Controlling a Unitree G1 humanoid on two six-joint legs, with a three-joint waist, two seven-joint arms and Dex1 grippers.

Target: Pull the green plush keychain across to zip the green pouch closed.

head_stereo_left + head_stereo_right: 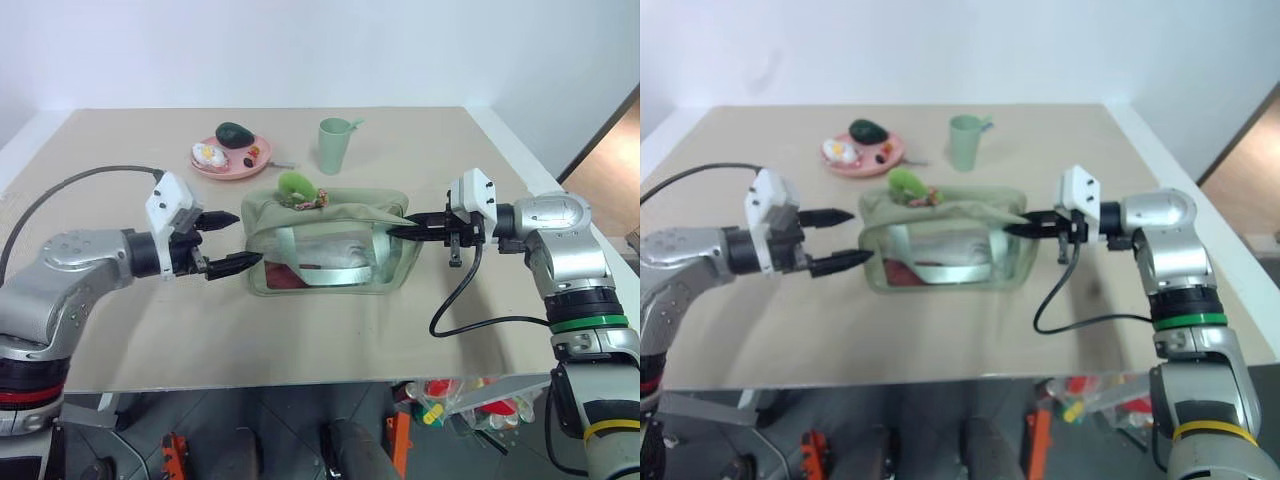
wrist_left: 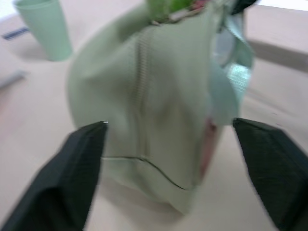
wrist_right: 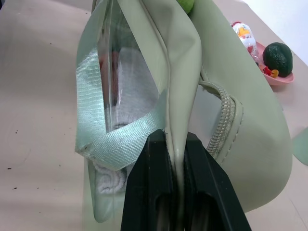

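Over on the left, the left claw (image 1: 228,242) hangs just off the near-left end of the pouch (image 1: 330,243), its two black fingers (image 1: 233,265) spread wide with nothing between them. Its tips point at the pouch end, close to the fabric but apart from it as far as I can see. In the left wrist view the pouch end sits in the gap ahead of the spread fingers, with the zipper line running away from them along the top.

Right of that claw, the pouch stands upright on the desk (image 1: 120,330), a clear side panel facing me, a strap handle looped across it and something pinkish inside. The keychain (image 1: 295,184) lies on top of the pouch towards the left claw's end, at the far edge, a bright lime tuft with a reddish bit beside it.

Beyond the pouch, farther off than either claw, a pink plate (image 1: 228,166) carries a dark green avocado toy (image 1: 235,134) and small bits, and a pale green cup (image 1: 334,146) stands to its right.

At the right end, the right claw (image 1: 400,231) has its fingers pressed together on the pouch's end fabric; the right wrist view shows a fold of the pale green cloth squeezed between them.
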